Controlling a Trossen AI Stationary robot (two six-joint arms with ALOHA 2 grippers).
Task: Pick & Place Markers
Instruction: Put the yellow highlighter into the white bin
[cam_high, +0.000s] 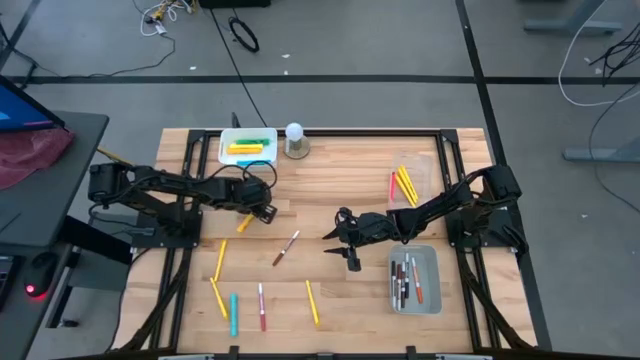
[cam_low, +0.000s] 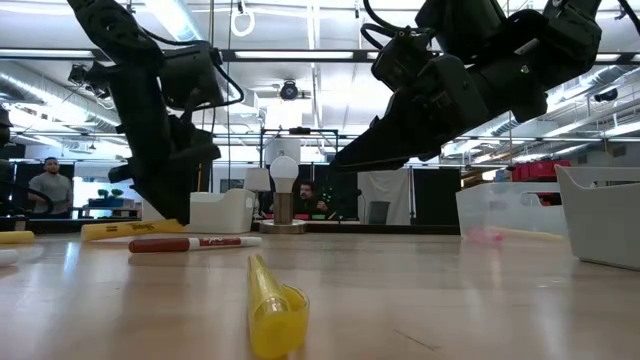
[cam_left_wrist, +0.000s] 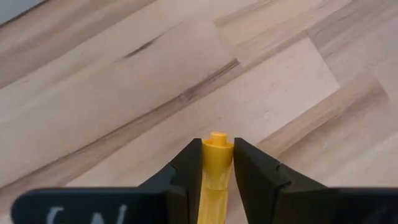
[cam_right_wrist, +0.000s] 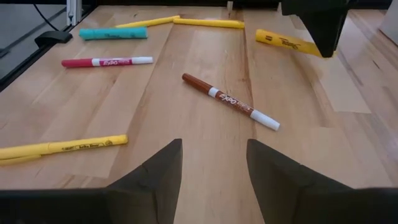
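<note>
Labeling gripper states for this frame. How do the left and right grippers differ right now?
The left gripper is shut on a yellow marker; the right gripper is open and holds nothing. The left one sits near the white bin at the table's back left; the right one hangs over the table's middle, with a brown marker lying ahead of it. Both have dark fingers and are above the wooden table.

In the left wrist view the yellow marker (cam_left_wrist: 217, 168) shows only its tip; the rest is hidden between the left end effector (cam_left_wrist: 217, 177) fingers and cut off by the frame edge. In the high view, the pens inside the grey bin (cam_high: 432, 262) are small but can be told apart. In the low view, the nearest yellow marker (cam_low: 272, 308) is blurred.
</note>
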